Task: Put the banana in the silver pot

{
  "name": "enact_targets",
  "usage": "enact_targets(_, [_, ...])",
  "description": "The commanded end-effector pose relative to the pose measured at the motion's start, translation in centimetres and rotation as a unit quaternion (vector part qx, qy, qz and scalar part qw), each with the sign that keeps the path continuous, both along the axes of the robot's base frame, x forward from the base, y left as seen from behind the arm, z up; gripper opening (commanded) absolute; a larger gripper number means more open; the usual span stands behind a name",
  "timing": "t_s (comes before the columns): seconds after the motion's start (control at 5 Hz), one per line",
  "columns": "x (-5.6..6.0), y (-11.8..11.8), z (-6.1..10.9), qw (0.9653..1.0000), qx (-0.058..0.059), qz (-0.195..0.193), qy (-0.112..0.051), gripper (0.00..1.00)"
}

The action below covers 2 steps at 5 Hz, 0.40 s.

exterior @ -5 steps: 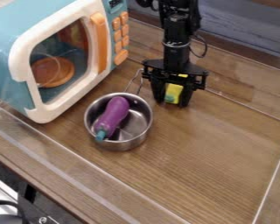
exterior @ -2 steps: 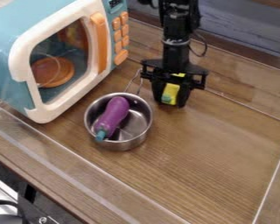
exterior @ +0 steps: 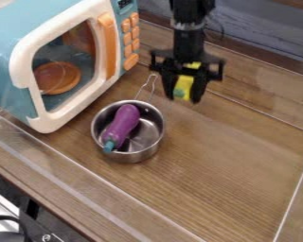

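The hand (exterior: 185, 88) is closed on the banana (exterior: 185, 89) and holds it upright – the silver pot (exterior: 151, 142) lies below, toward the front-left.

Open wooden tabletop (exterior: 230, 161) is left clear to the right of and in front of the silver pot (exterior: 129, 130), whose bowl is largely taken up by a purple eggplant (exterior: 118, 126). Passage on the left is blocked by the toy microwave (exterior: 63, 59).
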<state>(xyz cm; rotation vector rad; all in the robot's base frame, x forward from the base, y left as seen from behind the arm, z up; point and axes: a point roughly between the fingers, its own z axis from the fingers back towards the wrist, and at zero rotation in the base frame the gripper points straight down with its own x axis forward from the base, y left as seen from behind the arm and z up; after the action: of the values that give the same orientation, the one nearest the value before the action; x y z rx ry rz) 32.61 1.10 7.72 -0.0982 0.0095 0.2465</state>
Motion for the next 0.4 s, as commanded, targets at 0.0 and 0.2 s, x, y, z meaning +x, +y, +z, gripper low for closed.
enact_targets(0.0, [-0.1,0.6,5.0,0.9989,-0.006,0.005,-0.045,0.00])
enact_targets(0.2, [-1.1,0.6,7.0,0.9987,-0.012,-0.003,-0.049,0.00])
